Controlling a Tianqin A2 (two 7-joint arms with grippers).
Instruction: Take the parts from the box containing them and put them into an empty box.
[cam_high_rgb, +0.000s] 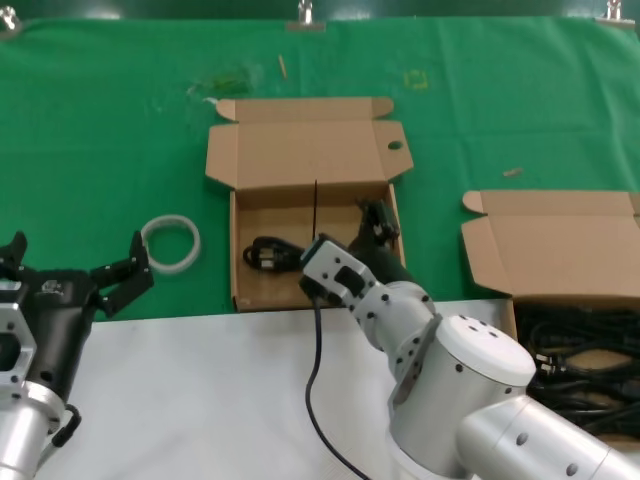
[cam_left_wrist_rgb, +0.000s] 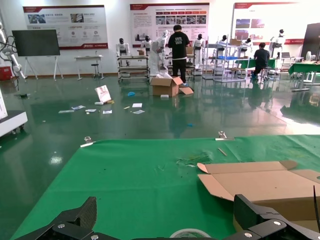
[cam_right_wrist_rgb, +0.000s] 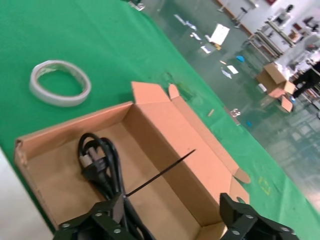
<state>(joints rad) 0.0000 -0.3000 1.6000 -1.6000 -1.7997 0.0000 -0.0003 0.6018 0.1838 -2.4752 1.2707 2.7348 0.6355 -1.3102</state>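
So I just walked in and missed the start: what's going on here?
The robot is moving black power cords from the box at its right, still full of them, into the holed-lid box in the middle. One cord already lies in that box. The right gripper is over its floor, jaws open, nothing clearly between them. The left gripper waits open near the white ring of tubing.

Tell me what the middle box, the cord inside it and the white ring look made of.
Box with a hole in its lid: plain brown cardboard, matt, creased flaps. Power cord in it: black, faintly glossy, probably rubber or plastic sheathing with a moulded plug. White ring: smooth, slightly translucent, likely plastic tubing or tape; uncertain.
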